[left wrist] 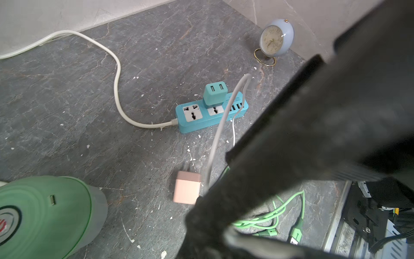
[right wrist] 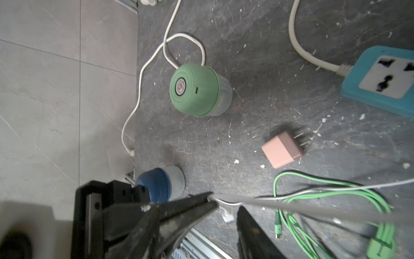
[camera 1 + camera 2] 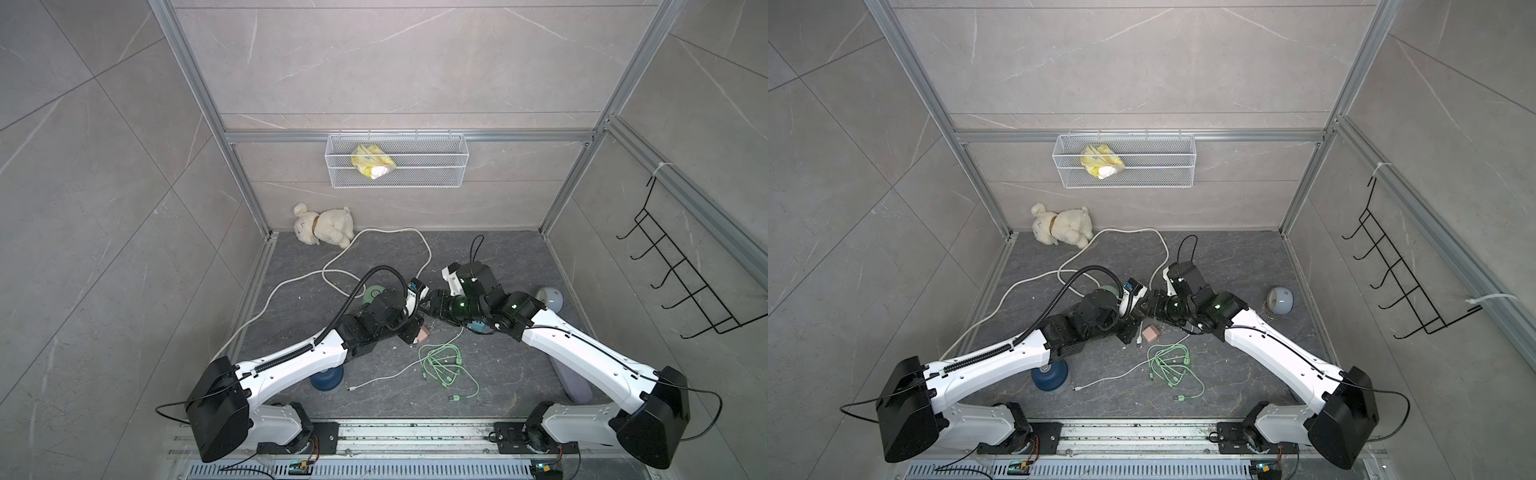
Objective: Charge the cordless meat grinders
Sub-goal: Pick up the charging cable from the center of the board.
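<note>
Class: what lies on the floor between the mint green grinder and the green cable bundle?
The pink cube charger, unplugged, lies between the mint green grinder and the green cable bundle, shown in the right wrist view.

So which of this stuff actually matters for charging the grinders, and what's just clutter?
Job: mint green grinder, navy grinder, teal power strip, teal charger plugged into it, pink charger, white cable, green cables.
Clutter: plush toy, clock, yellow packet in the wire basket, black hook rack.
</note>
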Controlling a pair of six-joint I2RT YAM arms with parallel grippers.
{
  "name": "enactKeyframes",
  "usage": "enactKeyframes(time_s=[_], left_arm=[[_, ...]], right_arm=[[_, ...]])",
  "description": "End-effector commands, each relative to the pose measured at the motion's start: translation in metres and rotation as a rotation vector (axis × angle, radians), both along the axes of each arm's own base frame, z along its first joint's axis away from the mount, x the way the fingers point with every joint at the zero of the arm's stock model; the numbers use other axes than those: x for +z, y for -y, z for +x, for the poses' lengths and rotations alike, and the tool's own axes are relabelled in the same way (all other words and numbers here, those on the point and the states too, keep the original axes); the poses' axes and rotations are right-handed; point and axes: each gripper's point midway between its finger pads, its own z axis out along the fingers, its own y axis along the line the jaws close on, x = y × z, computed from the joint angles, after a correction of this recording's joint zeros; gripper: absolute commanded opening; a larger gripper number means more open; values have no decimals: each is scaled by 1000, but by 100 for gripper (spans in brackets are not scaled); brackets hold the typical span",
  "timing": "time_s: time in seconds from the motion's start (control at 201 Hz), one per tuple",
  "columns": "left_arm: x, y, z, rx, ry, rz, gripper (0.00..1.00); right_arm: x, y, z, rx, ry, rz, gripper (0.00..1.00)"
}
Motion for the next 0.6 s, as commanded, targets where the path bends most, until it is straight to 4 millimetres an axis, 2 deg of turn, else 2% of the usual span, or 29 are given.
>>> enactKeyframes(time_s=[0.0, 0.129, 0.259, 0.344, 0.478, 0.518, 0.553, 0.592], left_arm=[[22, 5, -5, -43, 56, -62, 0], [24, 6, -6, -53, 67, -74, 0], [27, 8, -7, -65, 72, -91, 0], [27, 8, -6, -64, 79, -79, 0], [34, 5, 2, -21, 98, -73, 0], [36, 4, 4, -9, 103, -77, 0], [38, 3, 5, 1, 104, -83, 12], [39, 1, 5, 14, 106, -90, 30]], right_arm=[[8, 7, 10, -87, 27, 12, 57], [-6, 12, 13, -131, -11, -15, 50], [-7, 5, 18, -137, -23, 16, 41], [-5, 2, 20, -135, -26, 24, 28], [-2, 0, 21, -132, -27, 40, 1], [0, 1, 21, -130, -24, 51, 0], [3, 2, 22, -146, -37, 74, 0], [8, 5, 23, -152, -32, 85, 0]])
